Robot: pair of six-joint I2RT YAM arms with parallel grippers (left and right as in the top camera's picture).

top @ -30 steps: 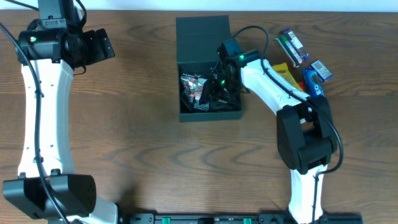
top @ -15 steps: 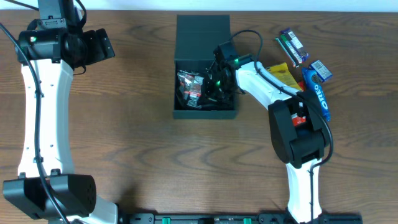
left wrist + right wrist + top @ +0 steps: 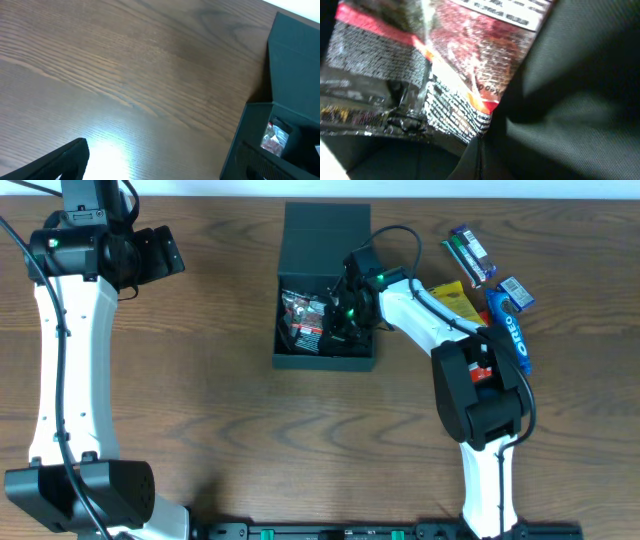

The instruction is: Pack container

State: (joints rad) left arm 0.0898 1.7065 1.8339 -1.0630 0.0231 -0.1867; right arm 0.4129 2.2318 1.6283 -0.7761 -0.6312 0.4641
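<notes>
Closed right gripper [image 3: 346, 320] inside container [image 3: 325, 235]

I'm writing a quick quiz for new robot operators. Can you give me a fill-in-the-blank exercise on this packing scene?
1. The container has its lid ____.
2. The right gripper is down ____ the container.
3. The left gripper holds ____.

Missing words: open; inside; nothing.
</notes>
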